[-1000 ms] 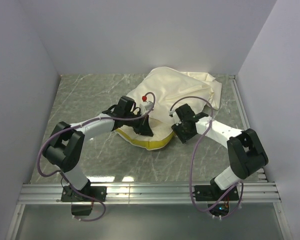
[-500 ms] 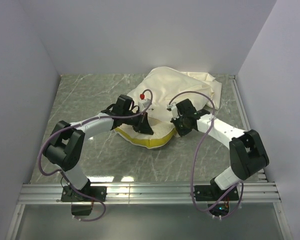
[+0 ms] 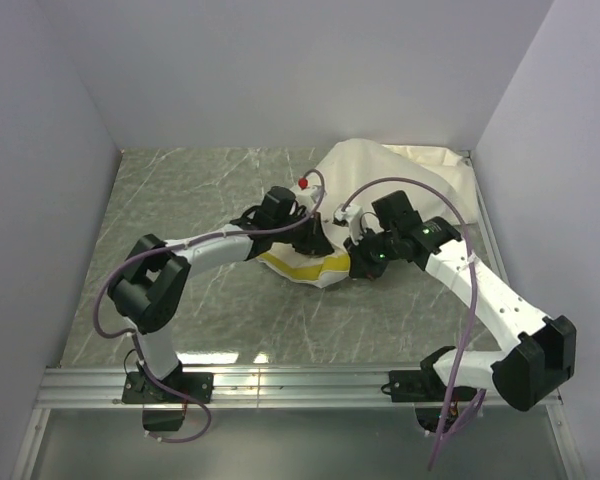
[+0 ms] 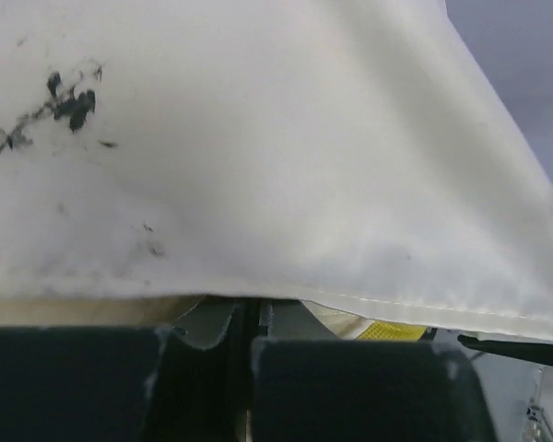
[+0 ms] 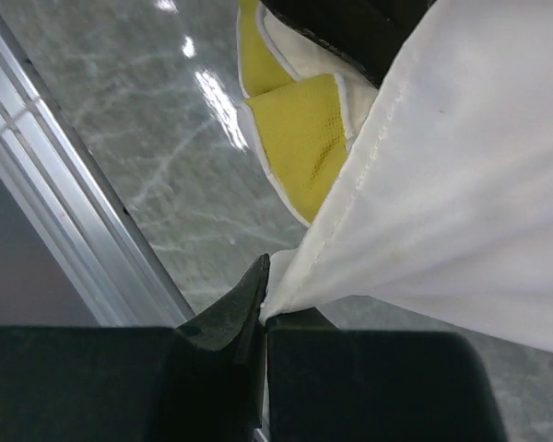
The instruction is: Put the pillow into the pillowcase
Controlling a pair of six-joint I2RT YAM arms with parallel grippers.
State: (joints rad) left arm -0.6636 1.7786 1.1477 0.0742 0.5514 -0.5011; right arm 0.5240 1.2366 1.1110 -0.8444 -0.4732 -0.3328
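Observation:
The cream pillowcase [image 3: 400, 180] lies bunched at the back right of the table. It is draped over the pillow [image 3: 305, 268], of which only the yellow-edged near end sticks out. My left gripper [image 3: 318, 243] is at the case's mouth above that end. In the left wrist view its jaws [image 4: 251, 308] are shut, their tips hidden under the pillowcase [image 4: 258, 138] hem, with a bit of the yellow pillow [image 4: 392, 329] beyond. My right gripper [image 3: 365, 262] [image 5: 264, 308] is shut on a corner of the pillowcase [image 5: 470, 184] hem, just beside the pillow's yellow band [image 5: 300, 138].
The green marbled table [image 3: 180, 200] is boxed in by pale walls on three sides. An aluminium rail [image 3: 300, 380] [image 5: 64, 221] runs along the near edge, and another rail [image 3: 477, 205] runs along the right side next to the pillowcase.
The right gripper has shut on the pillowcase hem. The left gripper, the pillow and the pillowcase have shifted right and toward the back; the right arm has stretched out.

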